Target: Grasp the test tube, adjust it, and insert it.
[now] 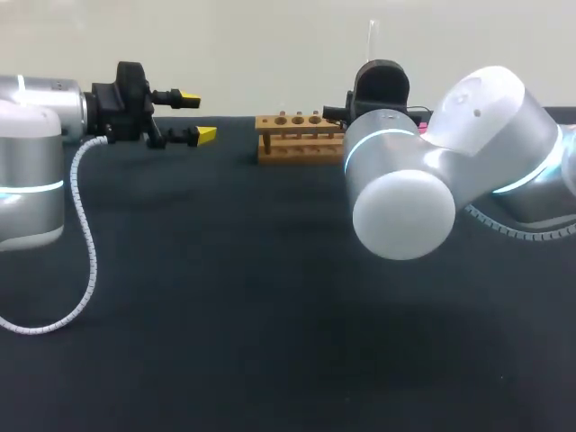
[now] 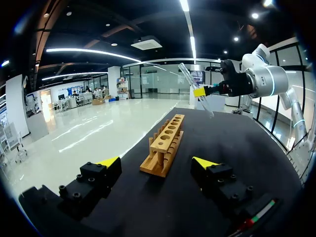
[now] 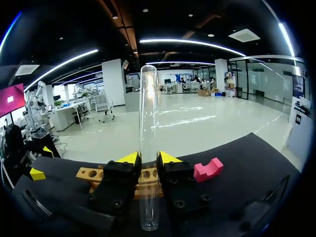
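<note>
A clear glass test tube [image 3: 148, 113] stands upright between the yellow-tipped fingers of my right gripper [image 3: 149, 159], which is shut on its lower part. In the head view only the tube's top [image 1: 371, 40] shows above my right arm; the fingers are hidden there. The left wrist view has the tube [image 2: 196, 90] tilted, held above the far end of the wooden rack [image 2: 165, 143]. This rack [image 1: 297, 135] has a row of round holes and lies just ahead of and below my right gripper. My left gripper [image 1: 196, 117] hovers open left of the rack, holding nothing.
A pink block [image 3: 207, 169] lies on the black table beside the rack, on my right arm's side. My right arm's large elbow [image 1: 405, 211] hangs over the table's middle right. A white coiled cable [image 1: 85, 234] hangs from my left arm.
</note>
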Robot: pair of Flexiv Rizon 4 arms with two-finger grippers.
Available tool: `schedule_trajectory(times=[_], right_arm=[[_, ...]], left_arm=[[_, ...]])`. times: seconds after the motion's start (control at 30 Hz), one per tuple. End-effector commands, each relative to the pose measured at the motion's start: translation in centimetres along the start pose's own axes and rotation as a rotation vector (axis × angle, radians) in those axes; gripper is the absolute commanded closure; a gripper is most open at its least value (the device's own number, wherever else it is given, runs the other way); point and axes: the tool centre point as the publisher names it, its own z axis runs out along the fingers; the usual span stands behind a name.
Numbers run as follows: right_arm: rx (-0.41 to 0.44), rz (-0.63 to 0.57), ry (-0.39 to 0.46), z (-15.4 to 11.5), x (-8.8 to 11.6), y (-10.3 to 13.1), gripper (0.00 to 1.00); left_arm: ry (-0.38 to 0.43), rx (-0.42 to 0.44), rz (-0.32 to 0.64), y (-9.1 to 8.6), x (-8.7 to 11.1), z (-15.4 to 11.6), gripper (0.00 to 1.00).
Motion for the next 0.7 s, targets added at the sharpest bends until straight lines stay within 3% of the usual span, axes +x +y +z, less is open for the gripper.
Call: schedule_trajectory(times=[0.03,0.1,0.27,0.53,0.7], right_arm=[[-0.053,0.007,0.111,-0.2,0.8,0.3,1.0],[-0.092,0.01,0.197,-0.4,1.5,0.7,1.0],[-0.133,0.009,0.304,-0.4,3.3,1.4,1.0],[-0.198,-0.016,0.425,0.4,7.0,2.8,1.0],[-0.193,-0.022,0.458,1.2,8.9,3.0,1.0]], left_arm=[[0.002,0.004,-0.001,0.2,0.0,0.1,0.0],[0.002,0.004,-0.001,0.2,0.0,0.1,0.0],[0.002,0.004,-0.001,0.2,0.0,0.1,0.0],[0.002,0.004,-0.001,0.2,0.0,0.1,0.0],[0.002,0.004,-0.001,0.2,0.0,0.1,0.0]])
